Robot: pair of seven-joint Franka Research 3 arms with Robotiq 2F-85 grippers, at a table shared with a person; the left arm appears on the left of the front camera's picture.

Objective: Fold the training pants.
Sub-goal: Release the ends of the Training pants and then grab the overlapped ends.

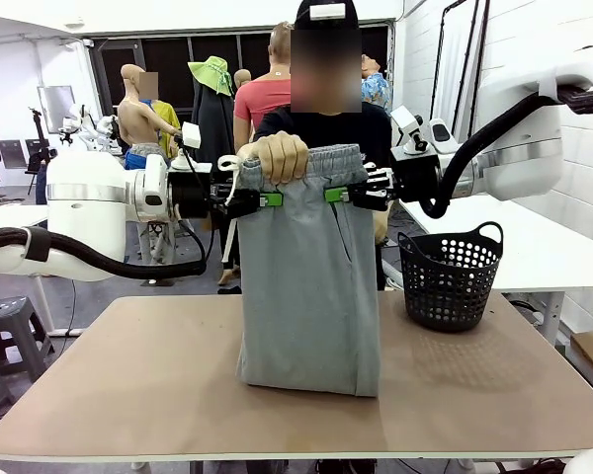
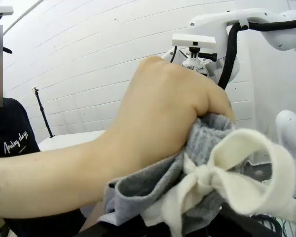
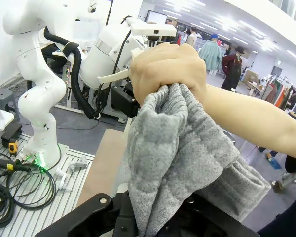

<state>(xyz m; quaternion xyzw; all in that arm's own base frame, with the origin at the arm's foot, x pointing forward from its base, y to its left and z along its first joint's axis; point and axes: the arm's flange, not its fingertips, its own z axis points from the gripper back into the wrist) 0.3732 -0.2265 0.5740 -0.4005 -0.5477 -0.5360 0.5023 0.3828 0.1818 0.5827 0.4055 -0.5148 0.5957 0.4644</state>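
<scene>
The training pants [image 1: 311, 286] hang lengthwise down mid-frame, hem on the counter [image 1: 128, 365]. The left gripper [image 1: 269, 199] and right gripper [image 1: 332, 195] have their jaws clamped tight on the waistband [image 1: 321, 158] sides (the person's hand [image 1: 273, 156] grips its upper-left corner).

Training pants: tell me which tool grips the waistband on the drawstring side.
The left tool, beside the white drawstring and the person's hand; the right tool clamps the other edge.

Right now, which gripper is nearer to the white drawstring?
Left. The left gripper is shut on the training pants right beside the drawstring; the right gripper grips their other top corner, past the person's hand.
</scene>
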